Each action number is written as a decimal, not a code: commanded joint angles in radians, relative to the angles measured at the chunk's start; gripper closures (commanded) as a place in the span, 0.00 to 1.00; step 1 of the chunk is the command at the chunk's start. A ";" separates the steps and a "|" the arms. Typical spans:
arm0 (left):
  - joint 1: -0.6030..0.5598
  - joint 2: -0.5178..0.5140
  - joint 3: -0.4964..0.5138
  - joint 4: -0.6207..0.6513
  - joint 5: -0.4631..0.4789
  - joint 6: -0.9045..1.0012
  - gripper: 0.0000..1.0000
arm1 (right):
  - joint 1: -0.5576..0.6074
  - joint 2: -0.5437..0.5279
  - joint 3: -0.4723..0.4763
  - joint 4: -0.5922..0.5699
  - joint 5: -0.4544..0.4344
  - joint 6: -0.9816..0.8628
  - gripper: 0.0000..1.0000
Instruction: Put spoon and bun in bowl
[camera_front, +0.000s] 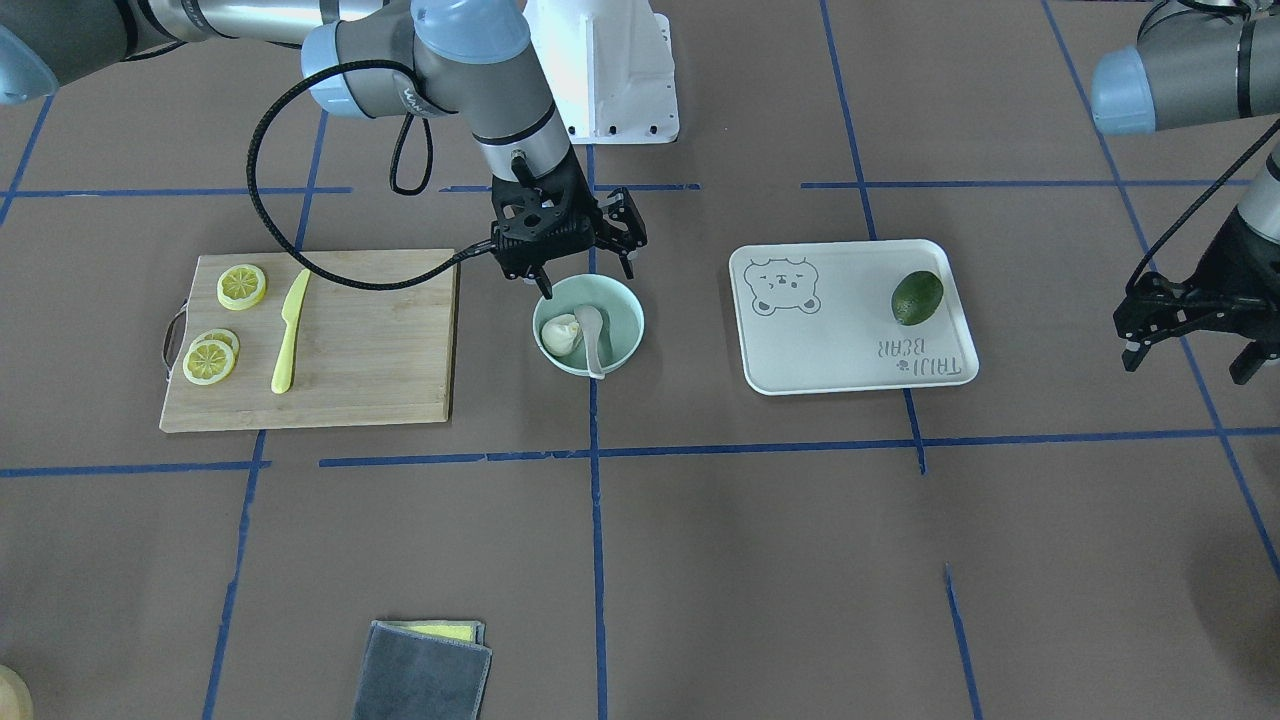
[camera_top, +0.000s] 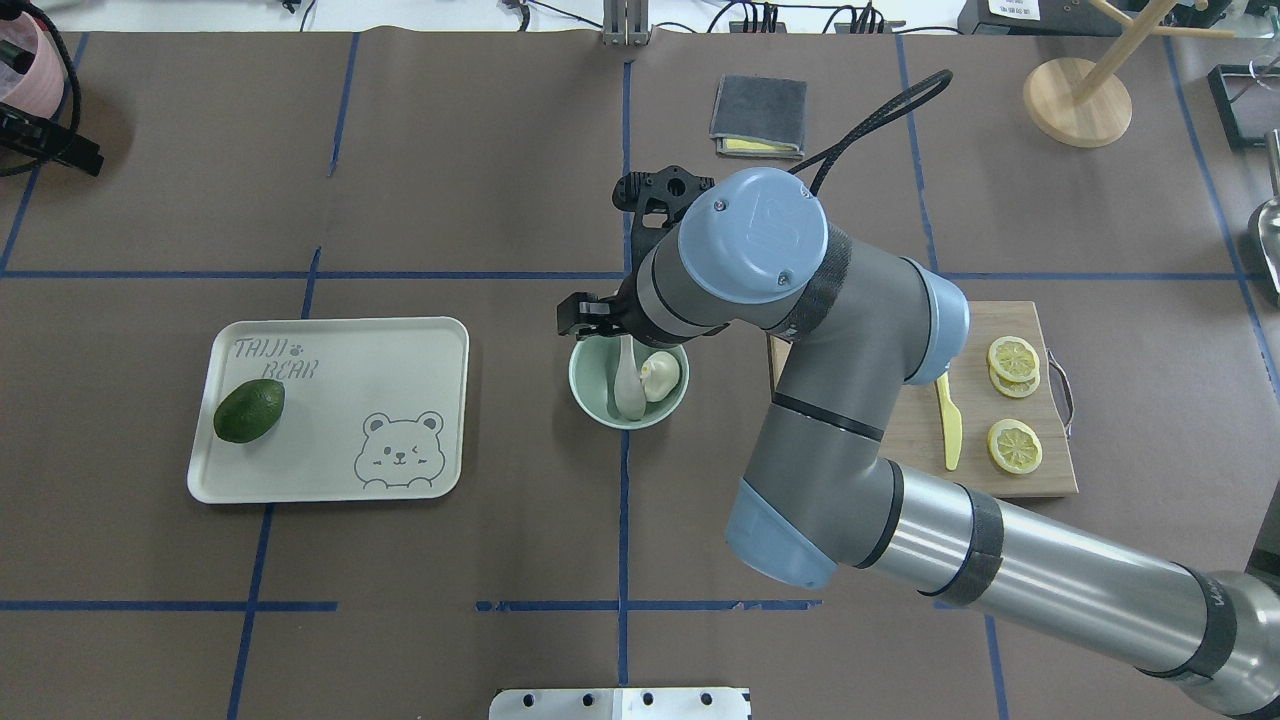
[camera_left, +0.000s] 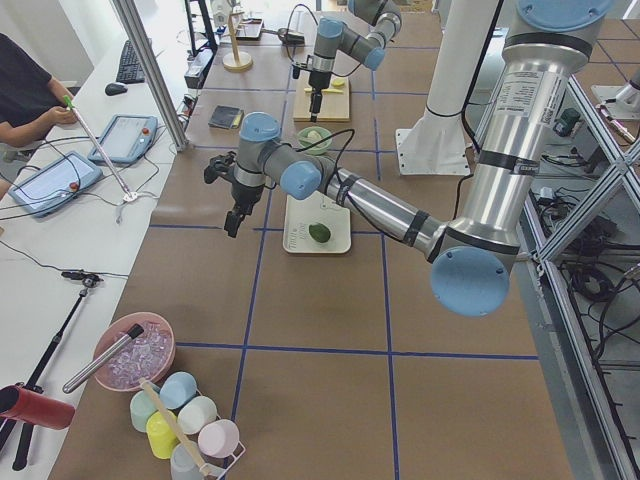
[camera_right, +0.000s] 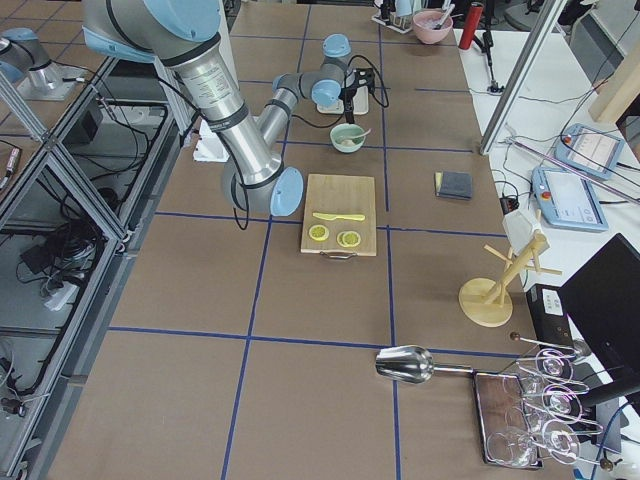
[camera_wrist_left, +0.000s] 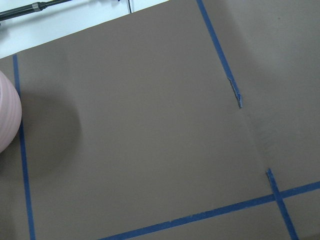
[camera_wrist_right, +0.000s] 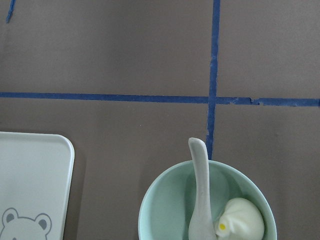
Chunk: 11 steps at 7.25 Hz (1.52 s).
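In the middle of the front-facing view, the spoon (camera_front: 592, 335) and the bun (camera_front: 561, 333) are lying side by side inside the bowl (camera_front: 622, 312). The right gripper (camera_front: 587, 275) is hovering over the bowl's upper edge, fingers apart and empty. The left gripper (camera_front: 1188, 365), at the right edge, is hanging spread too.

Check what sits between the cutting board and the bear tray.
The bowl, holding the spoon and bun, with the right gripper over its rim; front-facing view.
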 joint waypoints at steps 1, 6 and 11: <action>-0.057 0.045 0.023 -0.001 -0.032 0.100 0.00 | 0.023 -0.003 0.024 -0.046 0.010 0.001 0.00; -0.299 0.186 0.146 0.017 -0.259 0.425 0.00 | 0.294 -0.211 0.205 -0.288 0.234 -0.357 0.00; -0.332 0.232 0.146 0.114 -0.330 0.409 0.00 | 0.748 -0.538 0.178 -0.292 0.513 -0.984 0.00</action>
